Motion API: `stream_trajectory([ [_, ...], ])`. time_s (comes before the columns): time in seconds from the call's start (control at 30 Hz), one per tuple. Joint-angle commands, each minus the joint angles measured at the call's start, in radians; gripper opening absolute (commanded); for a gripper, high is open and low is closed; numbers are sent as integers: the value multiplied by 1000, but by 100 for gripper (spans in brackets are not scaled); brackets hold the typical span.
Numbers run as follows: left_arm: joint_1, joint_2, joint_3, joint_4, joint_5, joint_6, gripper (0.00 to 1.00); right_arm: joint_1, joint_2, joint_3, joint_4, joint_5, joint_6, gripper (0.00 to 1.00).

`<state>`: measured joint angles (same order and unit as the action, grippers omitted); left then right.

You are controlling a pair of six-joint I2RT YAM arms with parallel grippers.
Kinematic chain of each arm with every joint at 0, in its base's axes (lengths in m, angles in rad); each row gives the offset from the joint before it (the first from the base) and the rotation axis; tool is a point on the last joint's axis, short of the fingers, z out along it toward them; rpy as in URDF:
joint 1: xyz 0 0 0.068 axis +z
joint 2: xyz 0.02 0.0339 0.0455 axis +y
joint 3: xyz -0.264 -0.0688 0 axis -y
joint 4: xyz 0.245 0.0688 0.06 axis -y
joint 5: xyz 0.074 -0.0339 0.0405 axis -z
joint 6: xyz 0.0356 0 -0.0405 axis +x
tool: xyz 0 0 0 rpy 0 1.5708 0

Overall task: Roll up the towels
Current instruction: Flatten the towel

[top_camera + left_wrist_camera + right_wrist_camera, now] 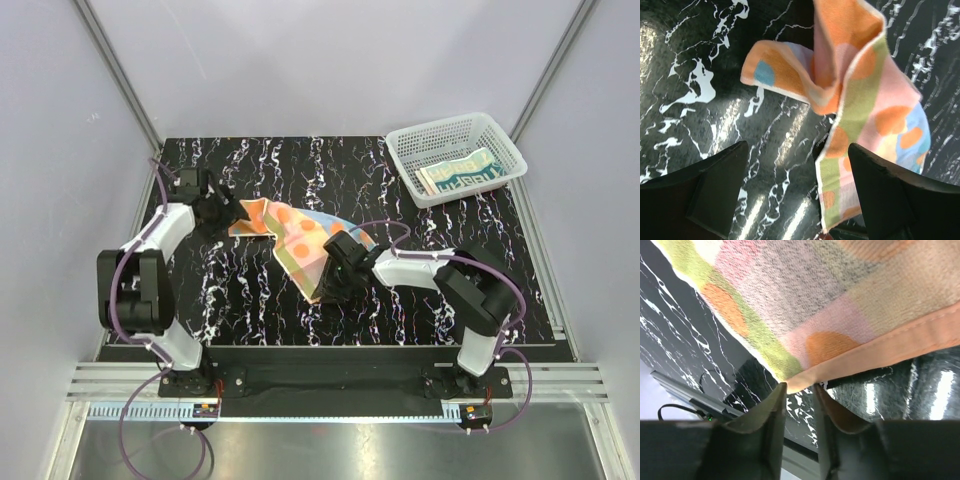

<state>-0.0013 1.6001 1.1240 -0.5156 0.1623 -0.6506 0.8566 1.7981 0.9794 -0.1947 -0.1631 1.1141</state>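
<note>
**Orange towel lying on the counter, cream towel in the basket**

We saw the orange towel (290, 235) near the middle of the black marbled counter (250, 300), stretched out unrolled between the two arms. Its far left end lay just beside the left gripper (228, 214). Its near end lay at the right gripper (330, 285).

In the right wrist view, the right gripper (800, 395) had its fingers (775, 412) drawn nearly together on the towel's orange hem at a corner, pinching it. The cloth (840, 300) spread above them and hid much of the counter behind.

In the left wrist view, the left gripper (797, 200) stood wide apart and held nothing. A green and orange strip of the towel (860, 100) hung down just beside one finger (890, 195). The other finger (715, 190) had only bare counter before it. The cloth there was crumpled and folded over on itself.

The cream towel (462, 172) lay inside the white mesh basket (405, 168) at the far right corner of the counter, well apart from both grippers. The right arm's forearm reached across the counter on the near right side of the orange towel.
</note>
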Motion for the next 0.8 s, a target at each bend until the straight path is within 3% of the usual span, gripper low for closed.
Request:
stream_trajectory([
  [0.0, 1, 76, 17, 63, 19, -30, 85, 12, 41, -15, 15, 10, -10, 33],
  [0.13, 0, 152, 56, 75, 6, -44, 82, 9, 41, -39, 15, 5, -25, 4],
  [0.23, 0, 207, 101, 74, -7, -44, 79, -13, 4, -102, 20, 10, -33, 0],
  [0.33, 1, 264, 138, 77, -10, -41, 57, -65, -71, -189, 28, 4, -39, 0],
  [0.37, 0, 286, 155, 78, -13, -43, 43, -79, -124, -212, 26, 5, -42, 0],
  [0.47, 0, 340, 209, 77, -23, -40, 24, -131, -237, -266, -38, 33, -71, 0],
  [0.5, 1, 354, 221, 72, -29, -35, 1, -140, -265, -272, -82, 45, -79, 0],
  [0.63, 0, 386, 255, 57, -53, -27, 0, -214, -402, -312, -184, 82, -103, 0],
  [0.77, 29, 351, 234, 45, -101, -27, 0, -375, -535, -355, -248, 83, -144, 0],
])
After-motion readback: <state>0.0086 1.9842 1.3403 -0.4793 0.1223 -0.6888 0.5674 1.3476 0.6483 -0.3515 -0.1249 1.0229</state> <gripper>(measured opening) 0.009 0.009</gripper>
